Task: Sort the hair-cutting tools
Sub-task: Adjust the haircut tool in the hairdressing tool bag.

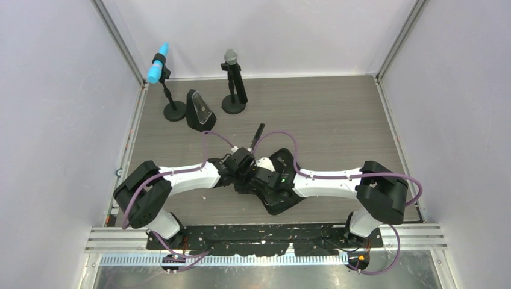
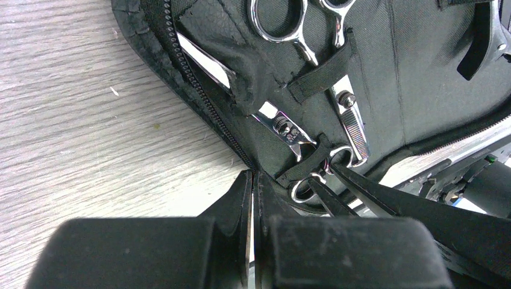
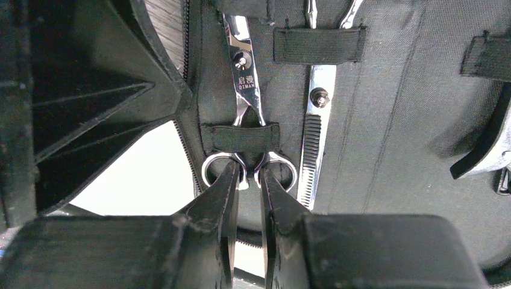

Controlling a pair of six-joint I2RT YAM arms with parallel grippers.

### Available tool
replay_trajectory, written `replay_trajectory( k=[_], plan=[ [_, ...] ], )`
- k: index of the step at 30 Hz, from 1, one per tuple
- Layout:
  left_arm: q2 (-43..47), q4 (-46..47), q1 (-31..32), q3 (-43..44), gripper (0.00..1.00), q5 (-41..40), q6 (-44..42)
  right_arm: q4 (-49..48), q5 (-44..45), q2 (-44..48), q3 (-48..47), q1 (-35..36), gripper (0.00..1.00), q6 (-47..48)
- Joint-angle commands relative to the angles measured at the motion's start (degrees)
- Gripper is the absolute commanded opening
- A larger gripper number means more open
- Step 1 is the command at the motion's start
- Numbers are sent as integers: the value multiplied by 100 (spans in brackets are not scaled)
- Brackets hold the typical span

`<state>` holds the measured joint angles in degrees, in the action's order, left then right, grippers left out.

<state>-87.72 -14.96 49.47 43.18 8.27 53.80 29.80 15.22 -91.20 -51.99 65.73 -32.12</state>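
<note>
Black pouch [image 1: 282, 161] lies open in the middle of the top view. Under its straps sit the plain scissors [image 3: 244, 84] and the toothed scissors [image 3: 314, 132]. Right gripper [image 3: 247, 176] pinches the plain scissors between their rings. Left gripper [image 2: 253, 180] is squeezed tight at the pouch's zip edge.

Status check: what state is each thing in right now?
Pouch: unzipped, lying open.
Plain scissors: blades closed, strapped in pouch.
Thinning scissors: closed, strapped in.
Left gripper: shut on pouch edge.
Right gripper: shut on plain scissors' handle.
</note>
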Motion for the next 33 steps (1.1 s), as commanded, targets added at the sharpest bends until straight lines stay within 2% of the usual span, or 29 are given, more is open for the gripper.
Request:
replay_trajectory(
  k=[1, 5, 10, 14, 23, 25, 29, 33],
  plan=[
    [162, -858, 1, 73, 0, -129, -185, 186, 630, 146, 171, -191, 20, 246],
    [132, -898, 1, 147, 0, -128, -198, 23, 397, 339, 327, -219, 22, 356],
    [88, -1052, -8, 236, 0, -191, -278, 409, 829, 195, 261, -227, 22, 374],
    [56, -1082, -14, 255, 0, -194, -274, 353, 867, 218, 309, -228, 23, 379],
    [411, -927, -8, 7, 0, 94, -19, 369, 541, 571, 300, -228, 36, 761],
    [648, -868, -8, -112, 8, 175, 97, 370, 298, 888, 268, -228, 41, 888],
    [1110, -1205, -27, -91, 35, 41, 100, 425, 93, 1351, 178, -257, 49, 1123],
    [1423, -1751, -256, 245, 43, -93, -190, 504, -100, 1668, 179, -537, 55, 1303]
  ],
)
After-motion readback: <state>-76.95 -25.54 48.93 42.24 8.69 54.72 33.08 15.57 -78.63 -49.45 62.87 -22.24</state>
